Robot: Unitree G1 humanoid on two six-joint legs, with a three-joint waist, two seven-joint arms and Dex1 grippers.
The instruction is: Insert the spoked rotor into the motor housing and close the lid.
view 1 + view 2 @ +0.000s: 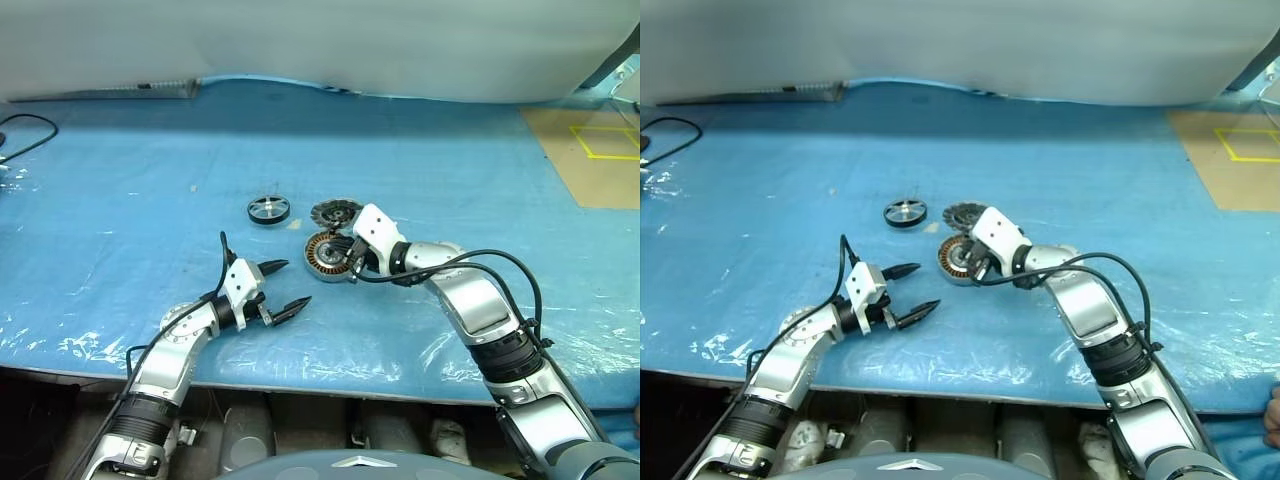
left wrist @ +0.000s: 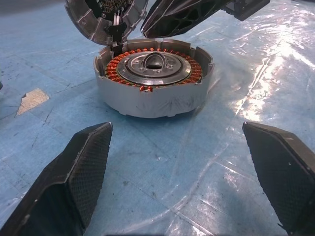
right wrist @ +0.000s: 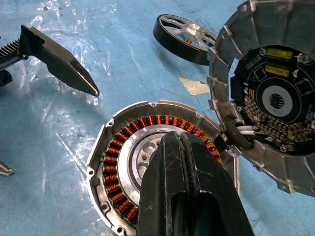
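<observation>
The motor housing (image 1: 322,252) lies on the blue sheet, a silver ring with copper windings (image 2: 152,83) around a pale centre. The lid (image 1: 335,213) leans tilted at its far edge, its inner face (image 3: 270,98) showing, with white wires running to the housing. The spoked rotor (image 1: 268,209) lies flat to the lid's left, apart from both. My right gripper (image 3: 179,142) is shut with nothing in it, its tip over the housing's centre. My left gripper (image 1: 285,285) is open, level, on the near left of the housing, pointing at it with a gap between.
A blue plastic sheet (image 1: 120,200) covers the table. A black cable (image 1: 25,130) lies at the far left. Brown cardboard with yellow tape (image 1: 600,150) is at the far right. A small tape scrap (image 3: 194,86) lies between rotor and housing. The table's front edge (image 1: 330,375) is close.
</observation>
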